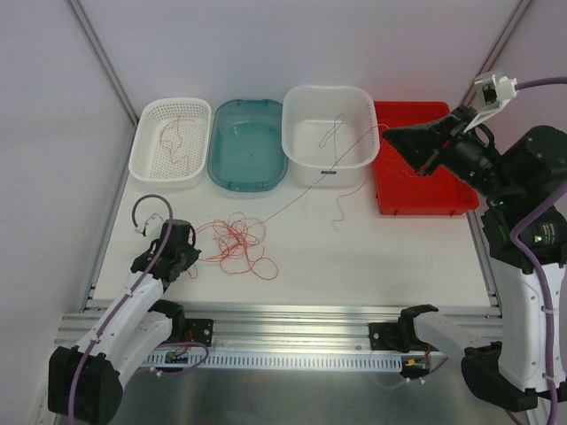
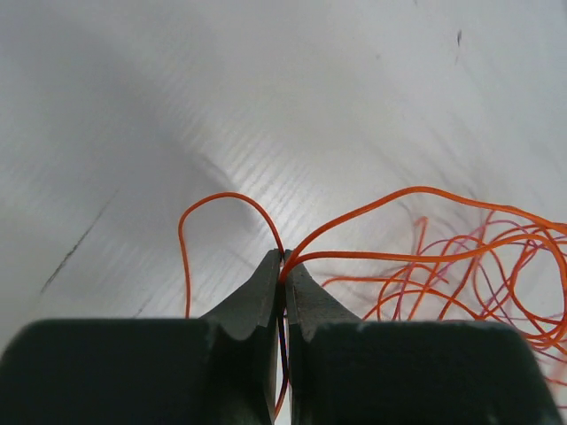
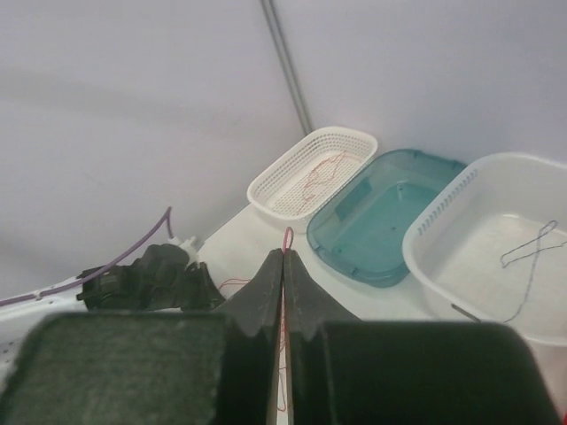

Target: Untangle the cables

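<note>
Orange cables lie tangled on the white table beside my left gripper, which pinches one strand. My right gripper, raised over the red tray, is clamped on another thin strand.

- Where can a pincer pass?
- The near right of the surface, right of the tangle, lies open.
- And at the back?
- A basket, teal tub, white tub and tray stand in a tight row; the only way past is over them.
- Anything in the air?
- A wire slants from the tangle up to the right pincer, clamped on it above the white tub's right rim, and bars the middle. The left pincer, low at the tangle's left and nipping a strand, blocks that side.
</note>
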`<state>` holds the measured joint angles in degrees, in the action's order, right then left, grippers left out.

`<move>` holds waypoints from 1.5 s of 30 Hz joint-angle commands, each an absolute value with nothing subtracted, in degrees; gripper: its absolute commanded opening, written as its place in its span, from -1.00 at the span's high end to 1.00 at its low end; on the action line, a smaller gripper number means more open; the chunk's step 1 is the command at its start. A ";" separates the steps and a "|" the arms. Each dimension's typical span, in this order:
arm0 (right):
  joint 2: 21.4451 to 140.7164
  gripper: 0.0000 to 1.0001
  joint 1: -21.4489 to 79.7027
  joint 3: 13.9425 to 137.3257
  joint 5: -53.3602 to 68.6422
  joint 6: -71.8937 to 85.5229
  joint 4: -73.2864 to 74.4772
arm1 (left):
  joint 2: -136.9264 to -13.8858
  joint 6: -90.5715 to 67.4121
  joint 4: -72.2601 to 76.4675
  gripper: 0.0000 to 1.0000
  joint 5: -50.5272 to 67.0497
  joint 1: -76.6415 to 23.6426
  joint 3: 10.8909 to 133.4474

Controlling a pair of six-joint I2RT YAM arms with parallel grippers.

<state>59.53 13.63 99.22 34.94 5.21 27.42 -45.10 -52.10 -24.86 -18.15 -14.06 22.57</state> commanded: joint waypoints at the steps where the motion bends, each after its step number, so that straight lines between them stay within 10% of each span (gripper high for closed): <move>1: 57.13 0.99 12.48 101.25 29.80 2.73 27.25 | -42.37 -55.02 -27.86 1.00 -19.95 -10.99 24.34; 18: 56.60 0.99 11.51 93.53 18.98 -0.89 34.36 | -43.25 -47.64 -27.95 0.99 -16.26 -9.67 28.39; 26: 56.08 0.96 11.69 68.32 16.27 4.92 32.61 | -40.43 -40.44 -28.04 1.00 -11.61 -9.76 30.50; 33: 55.02 -0.24 16.60 57.65 -3.65 1.68 37.79 | -40.43 -37.97 -28.04 1.00 -9.41 -9.75 31.38; 45: 71.96 -0.36 34.71 63.72 4.74 -8.00 23.59 | -41.66 -34.63 -27.95 1.00 -5.01 -9.76 32.26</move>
